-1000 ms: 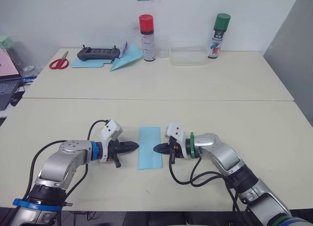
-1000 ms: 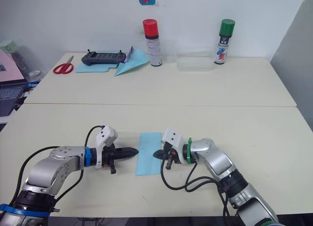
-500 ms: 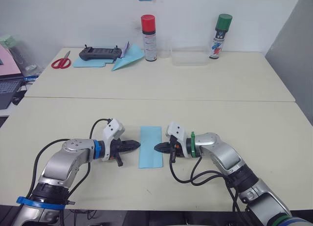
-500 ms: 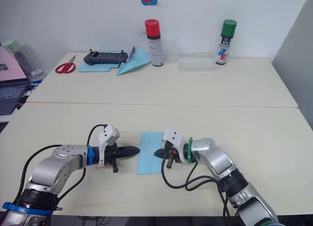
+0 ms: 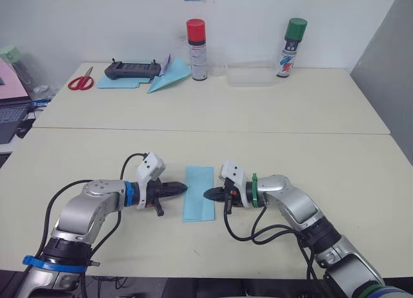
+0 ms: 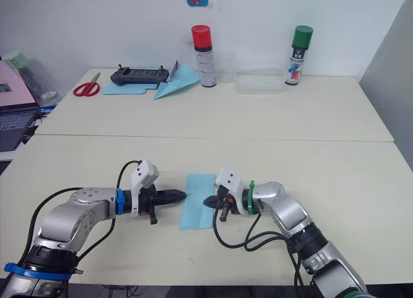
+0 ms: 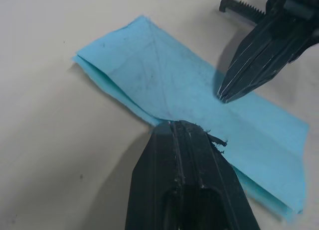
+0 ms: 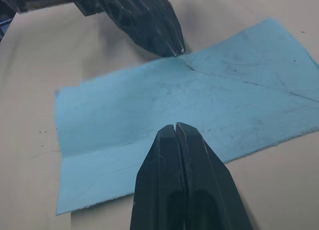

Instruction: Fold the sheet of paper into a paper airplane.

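Observation:
The sheet of paper (image 5: pixel 199 193) lies flat on the near table, folded into a narrow light-blue strip of two layers with faint creases (image 7: pixel 164 80). It is a flat strip, not a paper airplane. My left gripper (image 5: pixel 184 189) is shut, and its tip touches the strip's left long edge (image 7: pixel 187 124). My right gripper (image 5: pixel 206 195) is shut too, with its tip resting on the paper near the right long edge (image 8: pixel 176 126). The two tips point at each other across the strip.
On the far table stand a red-capped spray can (image 5: pixel 195 49), a green-capped spray can (image 5: pixel 287 48) and a clear container (image 5: pixel 248 73). At the far left are a black controller (image 5: pixel 131 68), red scissors (image 5: pixel 80 82), a neat blue dart plane (image 5: pixel 166 79) and a flat blue sheet (image 5: pixel 116 83).
My left gripper has moved only slightly, its tip still at the strip's left edge. The right gripper and the paper have stayed put.

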Robot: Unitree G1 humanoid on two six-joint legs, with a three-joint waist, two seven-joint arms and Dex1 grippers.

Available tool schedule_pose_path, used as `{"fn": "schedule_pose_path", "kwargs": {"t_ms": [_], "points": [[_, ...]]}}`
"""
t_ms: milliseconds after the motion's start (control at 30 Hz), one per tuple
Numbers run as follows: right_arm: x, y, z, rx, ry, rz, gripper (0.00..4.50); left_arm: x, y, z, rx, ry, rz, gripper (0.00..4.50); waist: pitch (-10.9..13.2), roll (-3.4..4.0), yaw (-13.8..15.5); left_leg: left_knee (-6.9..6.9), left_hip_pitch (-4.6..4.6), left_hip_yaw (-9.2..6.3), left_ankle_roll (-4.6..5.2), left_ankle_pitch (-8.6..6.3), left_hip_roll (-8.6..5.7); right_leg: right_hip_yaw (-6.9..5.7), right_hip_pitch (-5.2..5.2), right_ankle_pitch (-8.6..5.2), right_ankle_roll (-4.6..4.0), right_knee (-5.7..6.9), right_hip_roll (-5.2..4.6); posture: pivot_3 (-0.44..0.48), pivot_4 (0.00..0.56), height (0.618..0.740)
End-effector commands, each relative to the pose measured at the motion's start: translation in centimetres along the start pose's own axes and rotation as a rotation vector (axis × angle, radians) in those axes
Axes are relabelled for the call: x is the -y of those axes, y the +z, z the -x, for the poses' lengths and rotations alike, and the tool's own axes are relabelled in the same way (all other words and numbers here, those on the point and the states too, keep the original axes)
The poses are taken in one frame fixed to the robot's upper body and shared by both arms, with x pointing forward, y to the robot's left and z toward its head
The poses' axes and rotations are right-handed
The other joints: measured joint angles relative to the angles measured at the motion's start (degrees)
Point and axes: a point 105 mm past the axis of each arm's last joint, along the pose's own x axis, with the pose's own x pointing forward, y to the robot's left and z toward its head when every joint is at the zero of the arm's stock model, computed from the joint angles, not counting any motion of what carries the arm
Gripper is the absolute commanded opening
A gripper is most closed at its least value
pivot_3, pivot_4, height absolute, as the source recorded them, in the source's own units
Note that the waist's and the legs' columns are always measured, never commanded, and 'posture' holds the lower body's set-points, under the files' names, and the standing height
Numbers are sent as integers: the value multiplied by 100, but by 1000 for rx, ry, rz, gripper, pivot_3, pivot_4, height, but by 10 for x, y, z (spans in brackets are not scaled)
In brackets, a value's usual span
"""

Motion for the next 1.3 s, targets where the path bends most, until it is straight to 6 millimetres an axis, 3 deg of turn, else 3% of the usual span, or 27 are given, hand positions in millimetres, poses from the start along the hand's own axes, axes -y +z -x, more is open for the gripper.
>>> {"fn": "schedule_pose_path", "kwargs": {"t_ms": [33, 567, 667, 800, 900, 1067, 1300], "points": [[18, -21, 7, -69, -110, -49, 31, 7, 21, 2, 48, -26, -49, 0, 0, 0, -3, 0, 0, -1, 0, 0, 0, 0, 0, 0, 1, 0, 0, 0, 150, 740], [24, -9, 14, -25, -139, -67, 31, 13, -1, -6, -45, -37, -90, 0, 1, 1, -5, 0, 0, 2, 0, 0, 0, 2, -2, 0, 0, 0, 0, 0, 150, 740], [18, 10, 25, 23, -93, -113, 617, 12, 6, -7, -3, -36, -85, 0, 4, 1, 35, 0, -15, -1, 0, 0, -2, 1, -11, 0, 1, -1, 0, 0, 150, 740], [18, 20, 32, 41, -100, -165, 1915, 12, 16, -12, 33, -41, -90, 0, 7, -1, 47, 1, -40, -4, -1, 0, -5, -2, -25, 1, 2, -11, -3, 0, 150, 740], [20, 31, 38, 80, -87, -299, 2893, 13, 17, -14, 29, -51, -98, 0, 10, 0, 24, -7, -42, -5, 0, -1, -3, -4, -29, 1, 1, -13, -2, 0, 150, 740], [13, 53, 47, 149, 9, -561, 2893, 16, 23, -21, 43, -72, -121, 0, 20, 2, 2, -8, -44, -6, 0, -1, -3, -5, -31, 2, -1, -11, -2, 0, 150, 740], [8, 57, 46, 134, 42, -707, 2893, 18, 30, -32, 61, -83, -133, 0, 21, 5, -10, -7, -45, -4, 0, -1, -4, -5, -30, 1, 0, -11, -2, 0, 150, 740]]}}
